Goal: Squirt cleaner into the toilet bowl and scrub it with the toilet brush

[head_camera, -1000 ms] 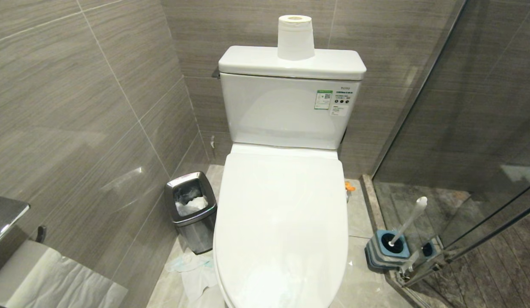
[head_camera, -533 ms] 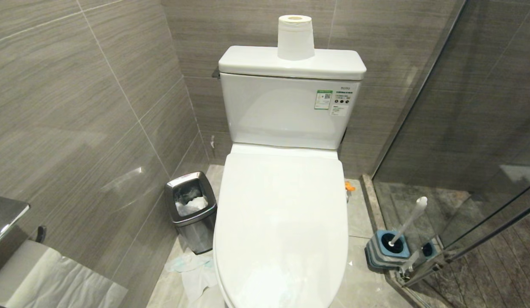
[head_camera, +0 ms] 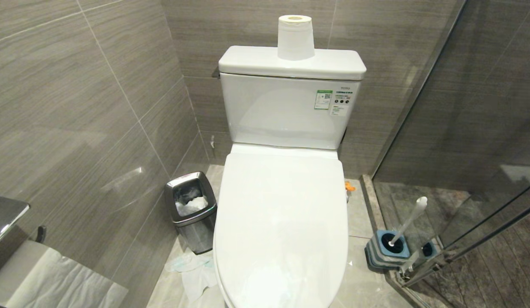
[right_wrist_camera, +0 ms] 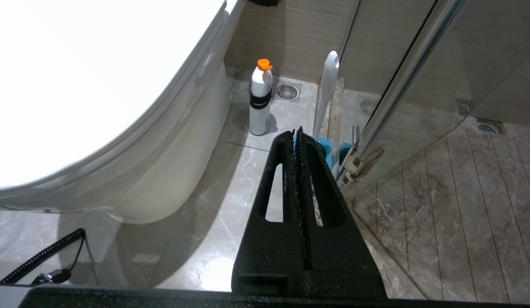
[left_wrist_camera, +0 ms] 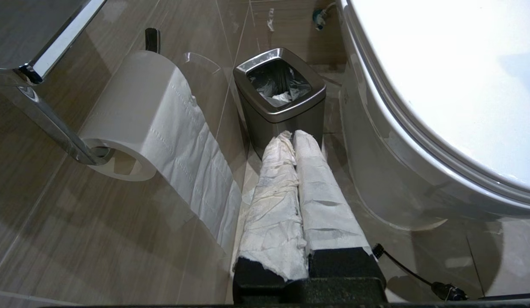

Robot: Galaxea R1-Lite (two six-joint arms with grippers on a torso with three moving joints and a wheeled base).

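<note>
The toilet bowl (head_camera: 282, 222) stands in the middle with its white lid down, so its inside and any cleaner in it are hidden. The toilet brush (head_camera: 412, 218) leans in its blue-topped holder (head_camera: 386, 250) on the floor to the right, by the glass door. My left gripper (left_wrist_camera: 291, 134), its fingers wrapped in white paper, is shut and empty, low beside the bowl's left side (left_wrist_camera: 376, 171). My right gripper (right_wrist_camera: 296, 130) is shut and empty, low on the bowl's right, pointing towards the brush handle (right_wrist_camera: 327, 92). A white bottle (right_wrist_camera: 260, 100) with an orange cap stands by the bowl's base.
A steel waste bin (head_camera: 191, 211) stands left of the bowl, with crumpled paper (head_camera: 196, 273) on the floor in front of it. A paper roll (head_camera: 295, 37) sits on the tank. A wall-mounted roll (left_wrist_camera: 162, 124) hangs at the left. A glass shower door (head_camera: 461, 128) closes off the right.
</note>
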